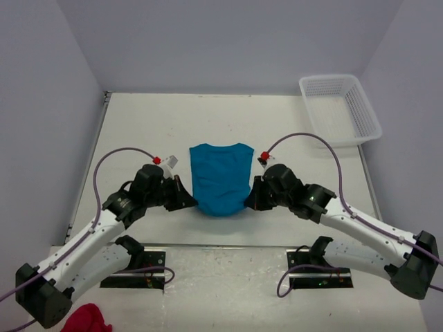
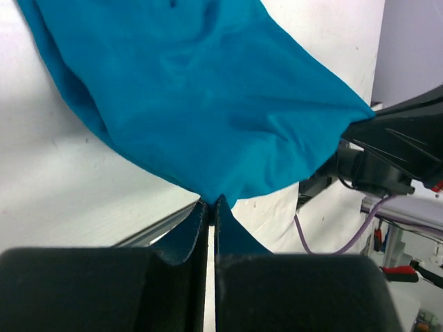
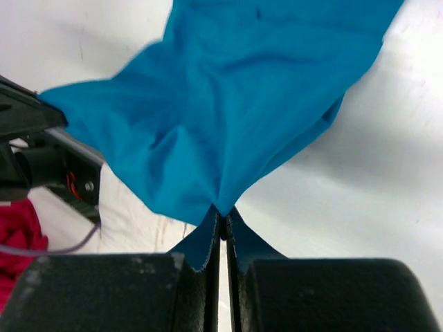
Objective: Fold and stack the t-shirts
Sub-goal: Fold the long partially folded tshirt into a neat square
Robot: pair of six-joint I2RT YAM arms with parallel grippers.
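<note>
Top external view: the teal t-shirt [image 1: 220, 178] lies mid-surface, neckline away from the arms, its near hem gathered between them. The left fingers [image 2: 190, 238] are pinched tight on one near corner and the right fingers [image 3: 242, 238] on the other. This lifts the cloth in a slack curve between them, probably so the hem can be carried forward evenly for a fold. The surface [image 1: 138, 124] also carries a white basket [image 1: 342, 107] at the far right, well apart.
</note>
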